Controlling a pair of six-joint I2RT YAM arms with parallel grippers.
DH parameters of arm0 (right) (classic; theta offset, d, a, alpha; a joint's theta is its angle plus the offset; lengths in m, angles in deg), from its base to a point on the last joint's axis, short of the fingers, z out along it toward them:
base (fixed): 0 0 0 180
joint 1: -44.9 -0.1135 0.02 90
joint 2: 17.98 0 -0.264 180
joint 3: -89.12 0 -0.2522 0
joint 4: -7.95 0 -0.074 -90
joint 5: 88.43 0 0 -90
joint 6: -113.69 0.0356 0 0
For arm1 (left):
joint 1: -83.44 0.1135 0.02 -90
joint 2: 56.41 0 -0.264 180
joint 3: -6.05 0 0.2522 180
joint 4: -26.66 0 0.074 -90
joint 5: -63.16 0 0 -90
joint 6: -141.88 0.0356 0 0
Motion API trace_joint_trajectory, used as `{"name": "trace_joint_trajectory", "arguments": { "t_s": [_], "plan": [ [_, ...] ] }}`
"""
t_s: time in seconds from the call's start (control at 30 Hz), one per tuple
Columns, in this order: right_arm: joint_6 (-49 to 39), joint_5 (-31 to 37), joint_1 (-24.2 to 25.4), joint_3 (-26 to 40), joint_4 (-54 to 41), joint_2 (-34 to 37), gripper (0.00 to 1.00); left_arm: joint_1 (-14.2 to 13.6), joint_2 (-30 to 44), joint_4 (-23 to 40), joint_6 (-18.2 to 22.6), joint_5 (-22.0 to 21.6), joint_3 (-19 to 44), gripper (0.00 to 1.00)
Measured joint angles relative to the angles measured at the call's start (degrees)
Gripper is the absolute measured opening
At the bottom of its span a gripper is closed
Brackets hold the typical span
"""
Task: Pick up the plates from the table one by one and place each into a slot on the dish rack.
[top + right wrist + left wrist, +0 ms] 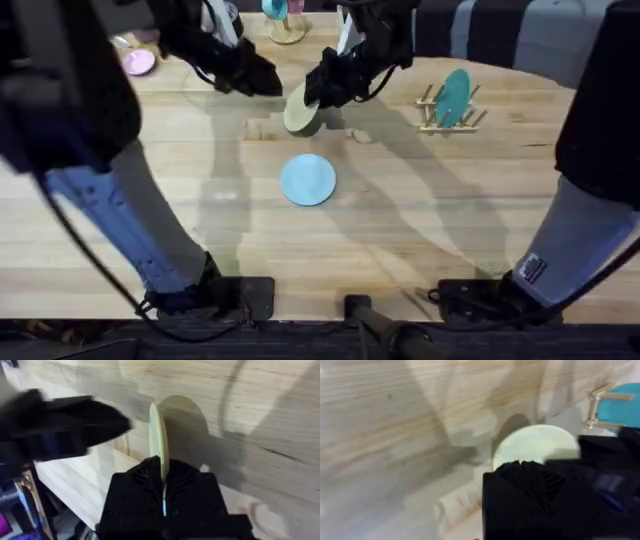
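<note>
The cream-yellow plate [299, 110] is tilted up on edge, just above the table [420, 230] at the far middle. My right gripper [320, 92] is shut on its rim. In the right wrist view the plate [158, 430] stands edge-on between the fingers [145, 477]. My left gripper [264, 81] hovers shut just left of the plate, apart from it and holding nothing. The light blue plate [307, 180] lies flat at the table's centre. The dish rack [437, 117] stands at the far right with a teal plate [454, 96] upright in it.
A small pink disc [138, 62] lies at the far left. A small stand [285, 28] with a blue disc is at the back edge. In the left wrist view the cream plate [532, 445] lies ahead, with the rack [600, 407] beyond it.
</note>
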Motion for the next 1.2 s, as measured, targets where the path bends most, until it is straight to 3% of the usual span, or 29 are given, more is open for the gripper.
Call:
{"name": "trace_joint_trajectory", "arguments": {
  "t_s": [0.23,0.5,0.83,1.2],
  "plan": [
    [-7.66,-0.4,2.14,0.0,-5.19,-2.22,0.029,0.62,-12.68,5.98,2.0,-5.82,0.0,0.039],
    [-16.32,1.69,5.34,0.0,-12.05,-10.71,0.029,0.62,-23.81,13.69,3.69,-12.6,0.0,0.04],
    [-25.71,14.62,5.62,0.0,-23.08,-25.35,0.029,0.62,-40.31,20.85,5.74,-16.1,0.0,0.04],
    [-28.12,31.05,5.65,0.0,-30.01,-40.42,0.03,0.62,-54.24,26.07,6.0,-21.62,0.0,0.04]
  ]
}}
